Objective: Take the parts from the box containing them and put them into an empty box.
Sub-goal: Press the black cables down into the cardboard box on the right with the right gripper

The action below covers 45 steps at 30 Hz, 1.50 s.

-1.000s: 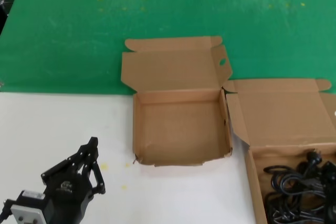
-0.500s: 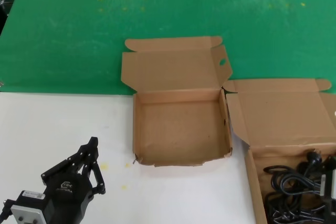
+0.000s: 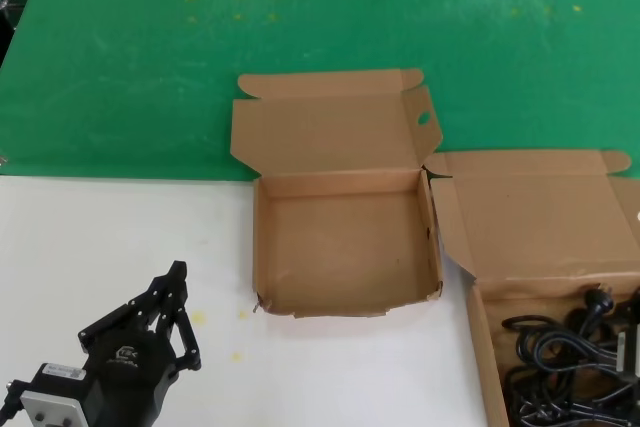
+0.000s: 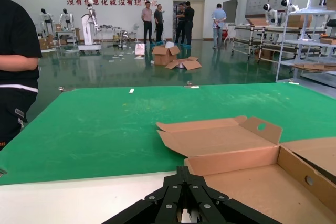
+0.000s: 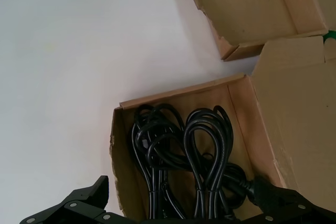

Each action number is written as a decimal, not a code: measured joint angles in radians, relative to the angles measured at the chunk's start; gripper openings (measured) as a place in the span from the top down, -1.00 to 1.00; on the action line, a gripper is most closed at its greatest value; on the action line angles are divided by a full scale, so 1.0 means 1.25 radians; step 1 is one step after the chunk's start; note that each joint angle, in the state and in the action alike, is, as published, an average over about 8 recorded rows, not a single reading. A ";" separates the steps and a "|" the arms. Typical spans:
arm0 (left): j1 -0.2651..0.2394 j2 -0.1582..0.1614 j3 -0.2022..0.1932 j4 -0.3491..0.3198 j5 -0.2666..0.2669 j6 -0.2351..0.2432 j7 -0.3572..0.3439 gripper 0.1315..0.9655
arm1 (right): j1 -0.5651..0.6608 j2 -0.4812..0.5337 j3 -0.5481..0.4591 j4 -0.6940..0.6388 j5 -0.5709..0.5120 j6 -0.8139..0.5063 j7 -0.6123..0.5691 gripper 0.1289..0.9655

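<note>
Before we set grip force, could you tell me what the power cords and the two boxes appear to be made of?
Power cords: likely rubbery plastic sheathing, black with a slight sheen, bending in soft loops. Wider box and squarish box: brown cardboard, matte, with creased folding flaps.

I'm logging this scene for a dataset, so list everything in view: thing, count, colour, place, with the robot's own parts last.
power cords: several, count unclear, black, bundled in the wider box at the robot's right.
wider box: one, brown cardboard, lid open, near right, partly out of the head view.
squarish box: one, brown cardboard, nothing inside, centre, lid open with an oval hole in its side flap.
table: one, white near part, green mat behind.
left gripper: black, low over the white table at near left, fingers together.
right gripper: black, open, above the cords in the wider box.
</note>
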 joint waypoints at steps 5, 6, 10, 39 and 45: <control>0.000 0.000 0.000 0.000 0.000 0.000 0.000 0.99 | -0.032 -0.029 0.047 -0.026 -0.022 -0.002 -0.034 -1.00; 0.000 0.000 0.000 0.000 0.000 0.000 0.000 0.99 | -0.037 -0.036 0.055 -0.031 -0.026 -0.002 -0.042 -1.00; 0.000 0.000 0.000 0.000 0.000 0.000 0.000 0.99 | -0.056 -0.059 0.083 -0.055 -0.039 0.003 -0.069 -1.00; 0.000 0.000 0.000 0.000 0.000 0.000 0.000 1.00 | -0.102 -0.144 0.185 -0.158 -0.058 0.021 -0.179 0.20; 0.000 0.000 0.000 0.000 0.000 0.000 0.000 1.00 | -0.107 -0.152 0.194 -0.166 -0.061 0.027 -0.190 0.33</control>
